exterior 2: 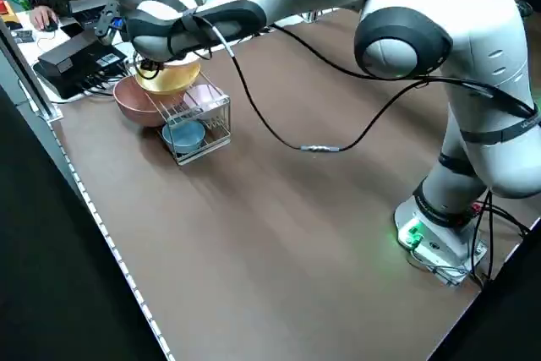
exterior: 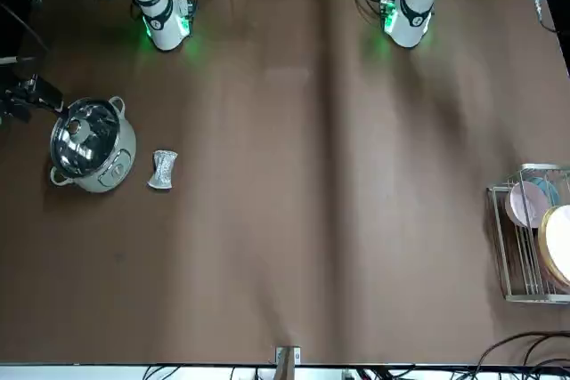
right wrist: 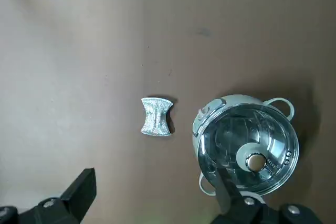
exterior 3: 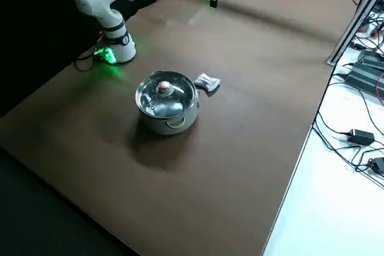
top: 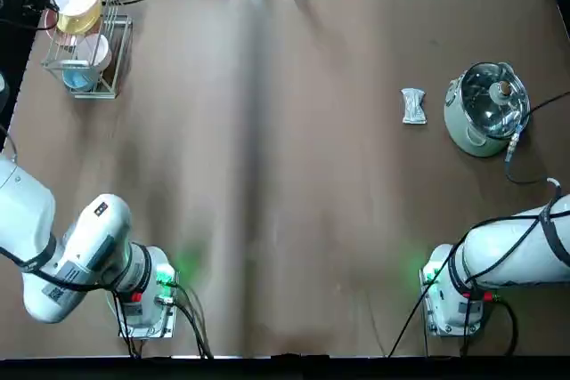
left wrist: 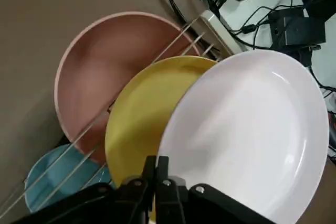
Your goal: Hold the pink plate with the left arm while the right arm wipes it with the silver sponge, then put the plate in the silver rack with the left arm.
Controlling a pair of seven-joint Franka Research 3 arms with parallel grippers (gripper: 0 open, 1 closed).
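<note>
Left gripper (left wrist: 156, 167) pinches the pink plate's (left wrist: 247, 135) rim above the silver rack (top: 87, 58).
We note the right gripper (right wrist: 152, 195) wide open, high above the silver sponge (right wrist: 156, 116).

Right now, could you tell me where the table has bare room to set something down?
The wide middle of the table is bare, from the rack across to the sponge. It is crowded at the rack, where the left gripper holds the pink plate, and tight between the sponge and pot.

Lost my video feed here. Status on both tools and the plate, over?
Left tool shut on plate, at the rack. Right tool open, high above sponge. Sponge lies beside pot, untouched. Nothing in the way.
</note>
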